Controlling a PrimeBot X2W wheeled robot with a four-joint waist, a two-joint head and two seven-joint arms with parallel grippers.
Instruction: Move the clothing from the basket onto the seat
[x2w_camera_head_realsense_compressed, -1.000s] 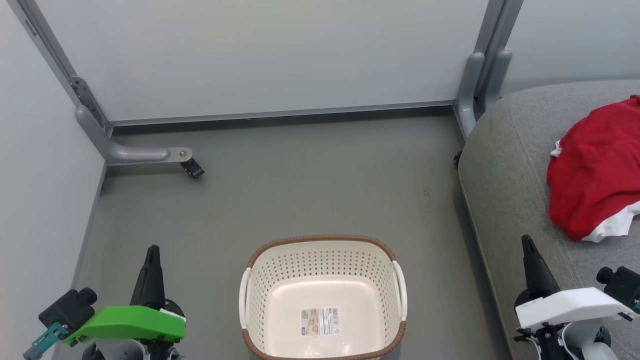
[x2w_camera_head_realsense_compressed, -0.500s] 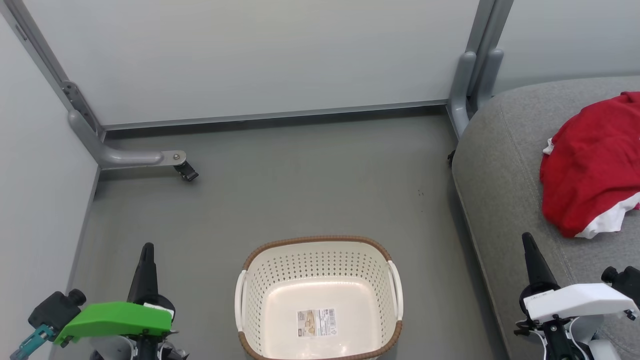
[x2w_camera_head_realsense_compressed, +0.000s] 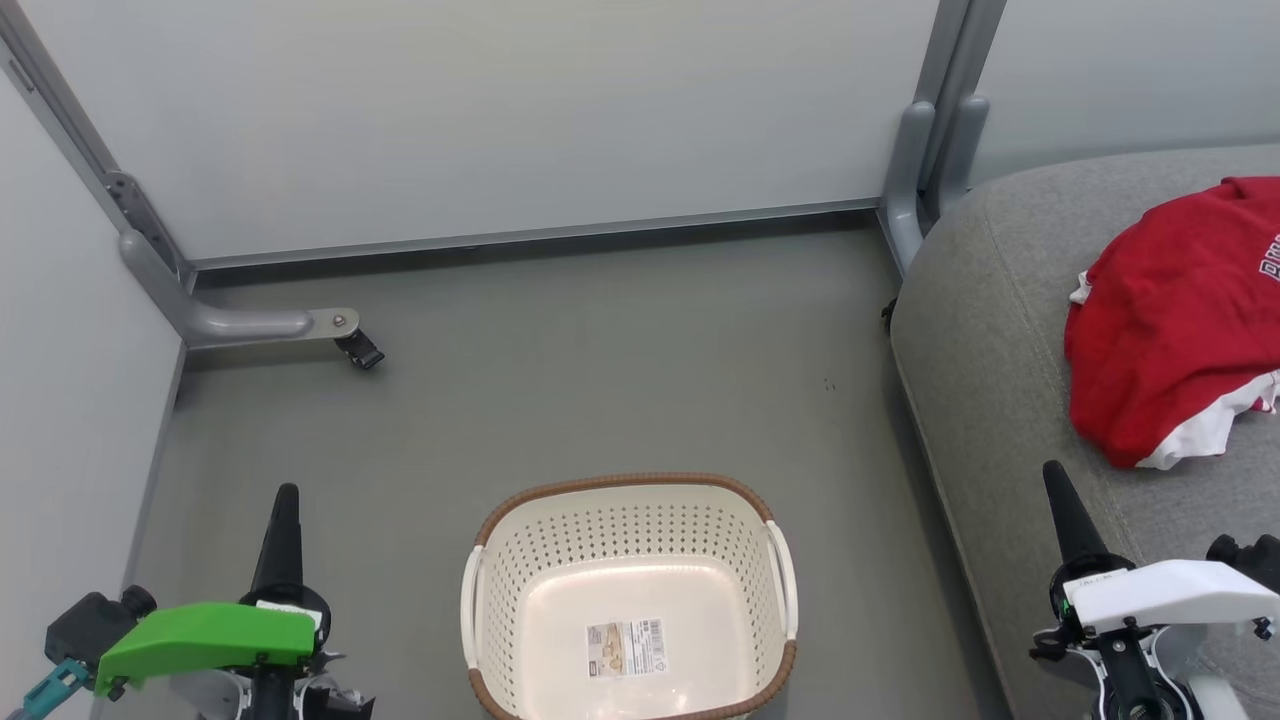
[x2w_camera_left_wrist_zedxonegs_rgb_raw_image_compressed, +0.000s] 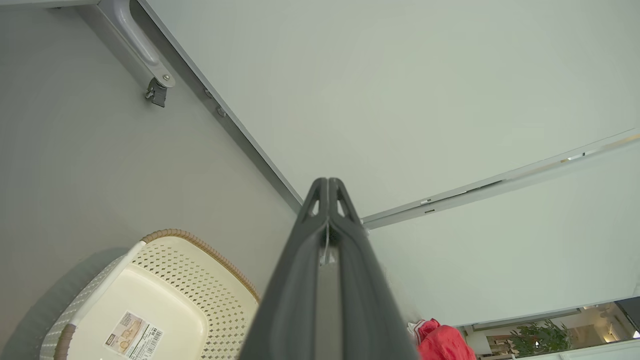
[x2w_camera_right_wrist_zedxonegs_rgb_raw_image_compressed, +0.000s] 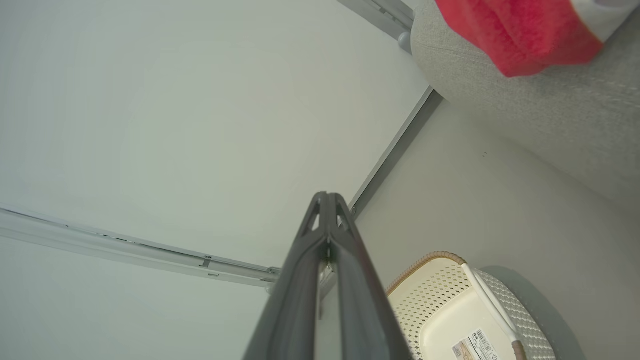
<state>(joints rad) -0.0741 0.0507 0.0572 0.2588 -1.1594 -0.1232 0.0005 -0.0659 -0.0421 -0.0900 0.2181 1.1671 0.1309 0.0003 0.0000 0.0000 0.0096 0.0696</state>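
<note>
I see the red clothing bunched up on the grey seat at right, with white trim at its lower edge. The basket stands on the floor ahead of me, label sticker showing on its bare bottom. Left jaws are pressed fully together, gripping nothing, low left over the floor. Right jaws are the same, closed and empty, over the seat's near edge.

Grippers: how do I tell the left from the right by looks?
The left gripper has two long dark tapering fingers and a bright green cover, with a black camera block and teal fitting beside it. The right gripper has the same dark fingers and a white cover.
</note>
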